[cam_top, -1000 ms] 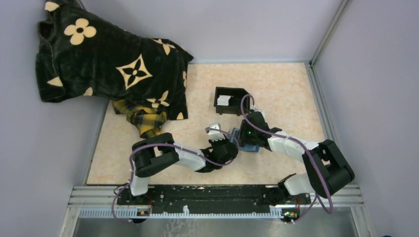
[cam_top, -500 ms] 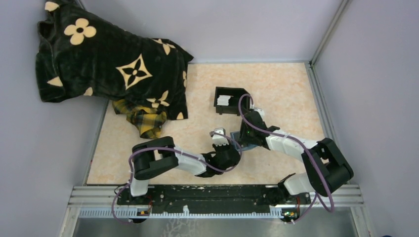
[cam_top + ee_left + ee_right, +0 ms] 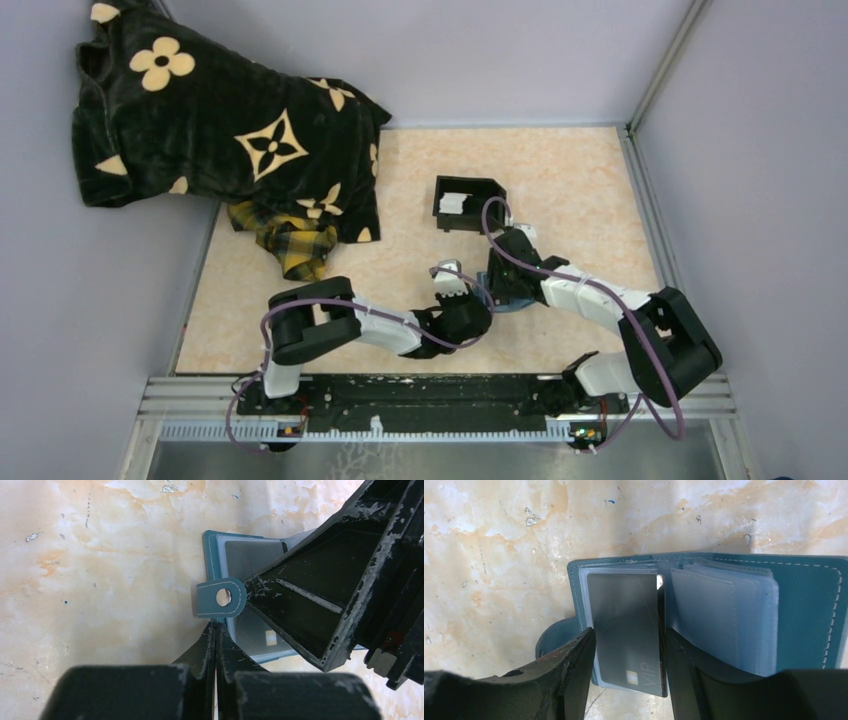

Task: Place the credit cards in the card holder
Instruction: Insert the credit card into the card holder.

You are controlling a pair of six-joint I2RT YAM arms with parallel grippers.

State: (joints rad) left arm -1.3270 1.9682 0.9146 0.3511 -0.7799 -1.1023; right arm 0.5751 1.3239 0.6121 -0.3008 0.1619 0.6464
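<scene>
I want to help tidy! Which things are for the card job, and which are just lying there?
For the job: card holder, card, box of cards.
Just lying about: flowered blanket, plaid cloth.

Light is bright and diffuse; shadows are soft. My near fingers [image 3: 125, 692] blur; the table [image 3: 100, 555] is sharp.

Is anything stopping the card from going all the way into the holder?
Nothing visible does. The card seems almost fully in the holder's left clear sleeve, between the fingers of the right gripper; only its right edge sticks out.
</scene>
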